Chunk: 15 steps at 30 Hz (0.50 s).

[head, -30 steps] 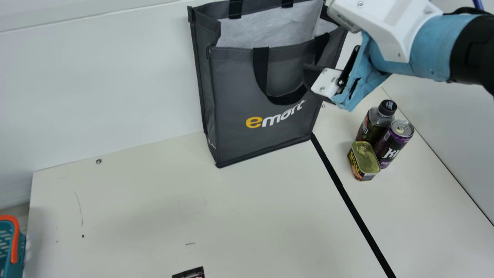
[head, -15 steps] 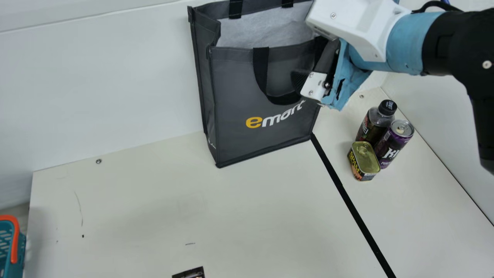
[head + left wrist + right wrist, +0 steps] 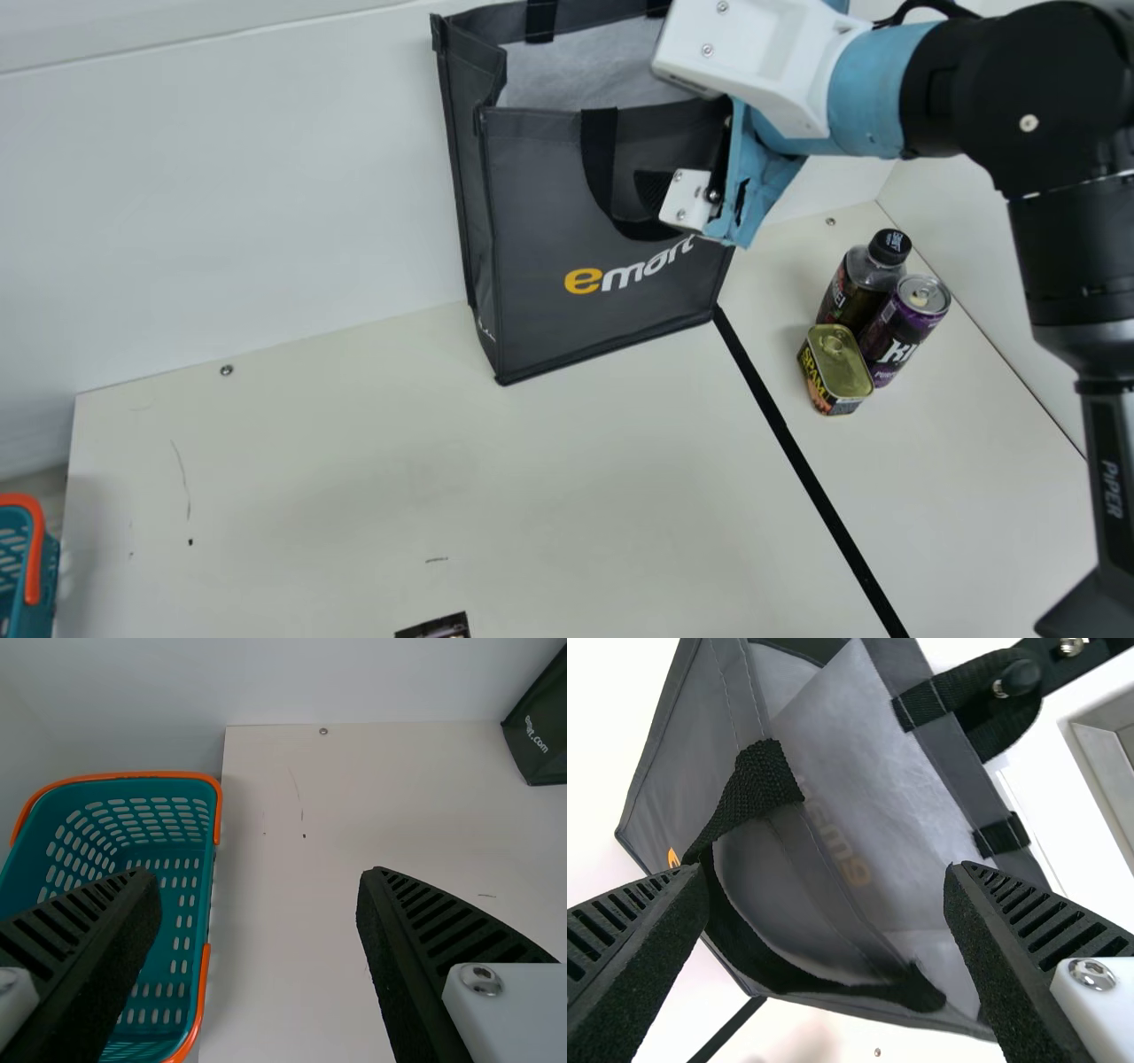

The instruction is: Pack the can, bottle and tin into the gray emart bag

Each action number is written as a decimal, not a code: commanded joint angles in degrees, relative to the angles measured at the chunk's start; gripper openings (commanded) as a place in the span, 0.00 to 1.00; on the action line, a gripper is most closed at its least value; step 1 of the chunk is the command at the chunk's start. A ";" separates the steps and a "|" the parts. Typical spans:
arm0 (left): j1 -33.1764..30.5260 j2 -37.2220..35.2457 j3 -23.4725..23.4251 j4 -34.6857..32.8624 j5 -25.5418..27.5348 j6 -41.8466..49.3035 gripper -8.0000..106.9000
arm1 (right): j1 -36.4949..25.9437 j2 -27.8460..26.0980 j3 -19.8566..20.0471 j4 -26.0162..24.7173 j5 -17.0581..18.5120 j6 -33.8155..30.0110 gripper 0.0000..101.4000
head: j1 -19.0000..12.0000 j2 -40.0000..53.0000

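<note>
My right gripper point(image 3: 678, 190) is at the front right of the gray emart bag point(image 3: 549, 213), by its front handle. In the right wrist view the right gripper point(image 3: 828, 895) stands open, with the bag's front edge point(image 3: 824, 868) and handle point(image 3: 757, 784) between and beyond its fingers. At the right the bottle point(image 3: 864, 283), the purple can point(image 3: 904, 328) and the tin point(image 3: 837, 363) stand upright close together on the table. The left gripper point(image 3: 257, 895) is open in the left wrist view, nothing between its fingers; the bag's corner point(image 3: 542, 731) shows farther off.
A teal basket with orange handles point(image 3: 190, 904) sits beside the table's left edge. Black tape point(image 3: 806, 465) runs across the table from the bag's right front corner. A wall point(image 3: 221, 204) rises behind, and a dark printed item point(image 3: 436, 626) lies at the near edge.
My right arm has moved leftward in the main view, bringing its gripper farther across the bag's front. The bag, bottle, can and tin have stayed in place.
</note>
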State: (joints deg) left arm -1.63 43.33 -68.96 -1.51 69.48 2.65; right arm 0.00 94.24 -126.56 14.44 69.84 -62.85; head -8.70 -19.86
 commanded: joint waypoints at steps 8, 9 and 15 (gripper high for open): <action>0.00 0.00 0.00 0.00 0.00 0.00 0.85 | 0.21 3.82 -0.79 0.58 0.06 -1.90 0.90 | -1.30 -0.14; 0.00 0.00 0.00 0.00 0.00 0.00 0.85 | 0.18 4.23 -0.81 0.63 0.06 -2.12 0.90 | -1.30 -0.14; 0.00 0.00 0.00 0.00 0.00 0.00 0.85 | 0.25 6.11 -0.12 0.29 0.06 -3.21 0.90 | -1.30 -0.14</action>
State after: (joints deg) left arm -1.63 43.33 -68.96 -1.51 69.48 2.65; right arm 0.23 100.30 -126.86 14.98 69.90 -65.99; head -8.61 -19.95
